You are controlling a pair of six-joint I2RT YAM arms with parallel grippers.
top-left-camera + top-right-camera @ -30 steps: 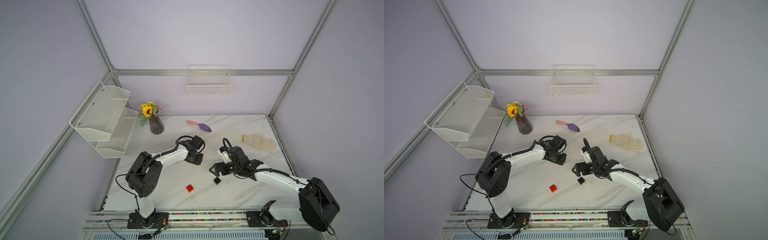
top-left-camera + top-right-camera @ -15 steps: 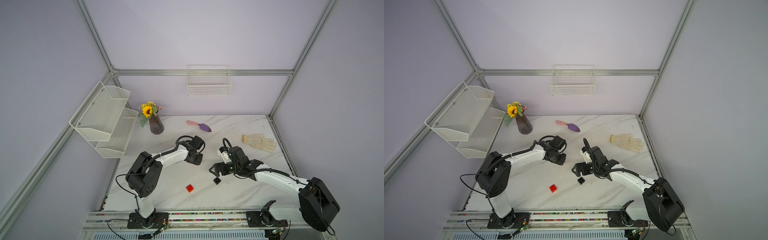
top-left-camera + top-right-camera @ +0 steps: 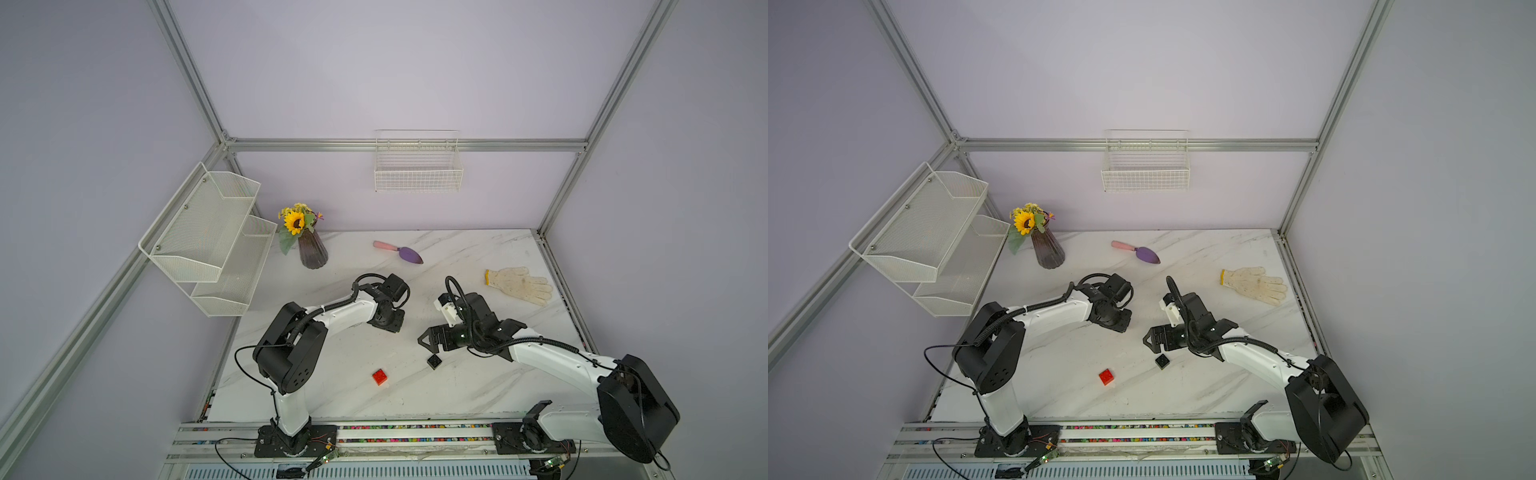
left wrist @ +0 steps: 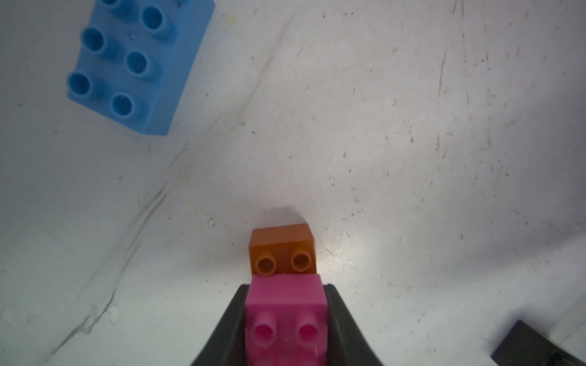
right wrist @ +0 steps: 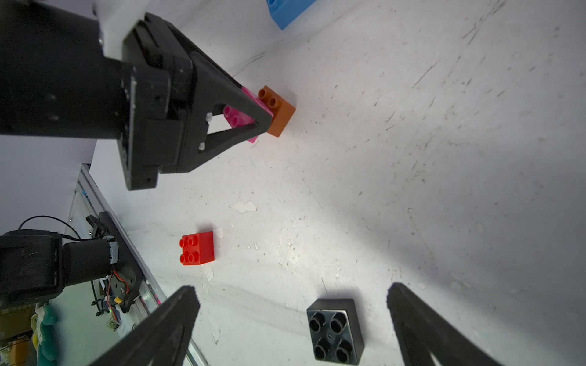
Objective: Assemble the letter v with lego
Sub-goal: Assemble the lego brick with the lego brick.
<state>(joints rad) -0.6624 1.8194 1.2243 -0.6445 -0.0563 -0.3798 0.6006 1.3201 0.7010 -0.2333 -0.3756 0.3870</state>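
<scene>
My left gripper point(image 4: 285, 288) is shut on the pink brick point(image 4: 285, 317), low over the table. The pink brick covers half of the orange brick point(image 4: 282, 250), so two orange studs show. In the right wrist view that same pair, pink point(image 5: 233, 115) and orange point(image 5: 279, 114), is at the left gripper's tip point(image 5: 260, 122). Apart from them lies the long blue brick point(image 4: 136, 63). My right gripper point(image 5: 293, 290) hangs open above the black brick point(image 5: 336, 329), which lies between its fingers, untouched. The red brick point(image 3: 379, 377) lies alone toward the front. The black brick point(image 3: 1162, 361) shows in both top views.
A sunflower vase point(image 3: 312, 251), a pink-handled purple trowel point(image 3: 399, 251) and a white glove point(image 3: 519, 284) lie along the back of the marble table. A wire rack point(image 3: 208, 241) hangs at the left and a wire basket point(image 3: 417, 166) hangs on the back wall. The arms' rail point(image 3: 374, 432) runs along the front edge.
</scene>
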